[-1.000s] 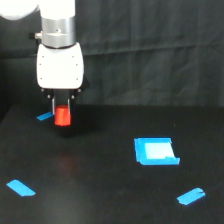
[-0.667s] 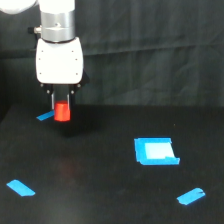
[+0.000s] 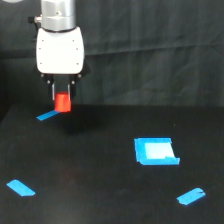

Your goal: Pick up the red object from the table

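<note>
The table [image 3: 100, 150] is a flat, matte black surface backed by a dark, creased cloth curtain. The arm ends in a smooth white housing with rounded corners below a grey metallic cylinder. Two thin dark fingers extend straight down from the housing.

The gripper [image 3: 62, 97] has its jaws closed to a narrow gap on the red object [image 3: 63, 102], one finger on each side of its upper part. The red object is a small, plain red-orange cylinder, upright, with a matte surface. It hangs clear of the table, with a faint dark shadow on the surface below it.

A thin blue tape strip [image 3: 48, 115] lies flat just below and to the exterior view's left of the cylinder. A blue square patch [image 3: 156, 151] with a paler centre lies well apart, toward the exterior view's right. Two further short blue tape pieces [image 3: 20, 187] lie near the front edge.
</note>
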You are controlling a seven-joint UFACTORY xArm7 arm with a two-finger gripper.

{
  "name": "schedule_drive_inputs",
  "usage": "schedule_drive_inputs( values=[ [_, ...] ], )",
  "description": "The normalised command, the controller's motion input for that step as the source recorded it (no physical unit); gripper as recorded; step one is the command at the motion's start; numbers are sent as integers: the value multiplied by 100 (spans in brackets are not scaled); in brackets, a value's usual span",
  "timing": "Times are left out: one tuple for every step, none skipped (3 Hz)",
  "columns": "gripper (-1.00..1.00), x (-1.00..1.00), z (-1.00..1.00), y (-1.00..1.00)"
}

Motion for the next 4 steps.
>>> schedule_drive_inputs(
  values=[
    [-99,5,31,0],
    [-99,3,19,-1],
    [-99,3,15,-2],
    [-99,3,12,-2]
  ],
)
